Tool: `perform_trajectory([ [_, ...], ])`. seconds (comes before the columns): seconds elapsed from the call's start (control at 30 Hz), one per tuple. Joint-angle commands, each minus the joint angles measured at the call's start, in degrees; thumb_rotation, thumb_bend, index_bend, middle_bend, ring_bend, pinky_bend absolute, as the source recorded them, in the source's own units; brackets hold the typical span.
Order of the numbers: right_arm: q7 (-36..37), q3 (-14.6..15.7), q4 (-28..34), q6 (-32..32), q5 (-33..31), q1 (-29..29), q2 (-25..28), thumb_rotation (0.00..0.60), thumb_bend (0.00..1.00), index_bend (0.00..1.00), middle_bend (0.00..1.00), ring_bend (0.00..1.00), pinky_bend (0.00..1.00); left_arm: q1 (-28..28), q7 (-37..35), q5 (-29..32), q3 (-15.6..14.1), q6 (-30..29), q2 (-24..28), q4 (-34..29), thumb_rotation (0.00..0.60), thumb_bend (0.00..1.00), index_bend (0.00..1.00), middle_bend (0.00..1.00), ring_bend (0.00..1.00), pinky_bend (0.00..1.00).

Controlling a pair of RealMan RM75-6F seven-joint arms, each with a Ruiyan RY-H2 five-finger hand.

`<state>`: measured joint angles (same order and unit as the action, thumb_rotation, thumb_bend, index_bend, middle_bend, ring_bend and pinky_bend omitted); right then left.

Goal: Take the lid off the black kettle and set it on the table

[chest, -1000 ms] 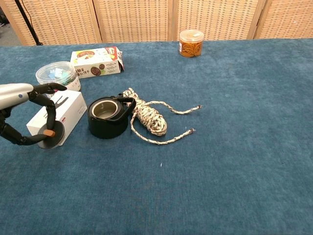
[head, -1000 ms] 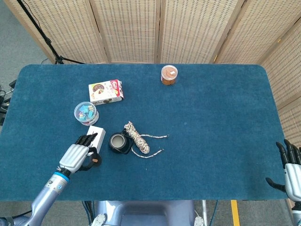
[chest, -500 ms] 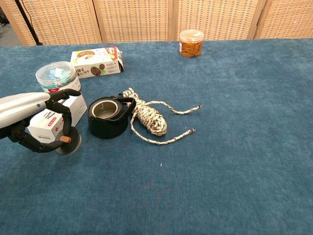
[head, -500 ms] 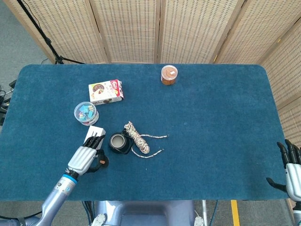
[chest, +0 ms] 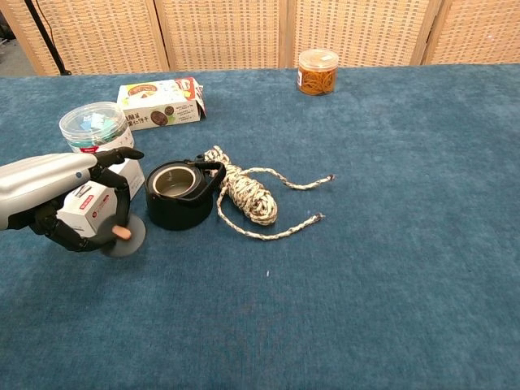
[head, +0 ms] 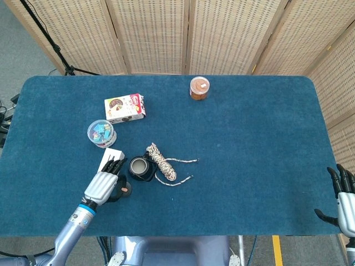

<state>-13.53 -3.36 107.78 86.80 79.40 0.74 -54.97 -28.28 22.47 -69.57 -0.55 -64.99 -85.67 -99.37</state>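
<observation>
Two hands show. The left hand (chest: 61,203) pinches the lid (chest: 123,234) by its small knob, low over the table (chest: 390,244) and possibly touching it, just left of the open black kettle (chest: 179,195) and in front of a white box (chest: 101,197). A rope (chest: 248,195) lies against the kettle's right. The right hand (head: 344,199), fingers spread, holds nothing at the table's far right edge.

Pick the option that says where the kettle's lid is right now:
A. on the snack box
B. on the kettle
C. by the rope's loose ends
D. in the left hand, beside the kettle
D: the left hand holds the lid beside the open kettle.
</observation>
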Motion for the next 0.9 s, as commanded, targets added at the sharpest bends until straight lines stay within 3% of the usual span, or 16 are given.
perform_trajectory([
  [0.03,0.07,-0.01,0.02,0.11,0.04,0.05,0.02,0.6,0.0,0.0,0.0,0.0,0.0,0.07,0.1,-0.1,0.04,0.08,0.28,-0.1,0.6,0.3,0.51,0.0,0.0,0.0],
  [0.23,-0.03,0.05,0.02,0.11,0.15,0.05,-0.03,0.6,0.0,0.0,0.0,0.0,0.0,0.46,-0.98,-0.98,0.16,0.01,1.43,-0.94,0.6,0.28,0.5,0.0,0.0,0.0],
  [0.5,-0.22,0.1,0.11,0.14,0.33,0.02,-0.15,0.6,0.0,0.0,0.0,0.0,0.0,2.13,-4.62,-5.96,0.91,-3.98,6.76,-4.65,0.6,0.28,0.49,0.0,0.0,0.0],
  [0.9,-0.39,0.29,0.35,0.53,0.93,0.18,-0.23,0.6,0.0,0.0,0.0,0.0,0.0,8.29,-12.5,-14.52,-1.16,-13.36,16.24,-0.34,0.6,0.24,0.16,0.0,0.0,0.0],
])
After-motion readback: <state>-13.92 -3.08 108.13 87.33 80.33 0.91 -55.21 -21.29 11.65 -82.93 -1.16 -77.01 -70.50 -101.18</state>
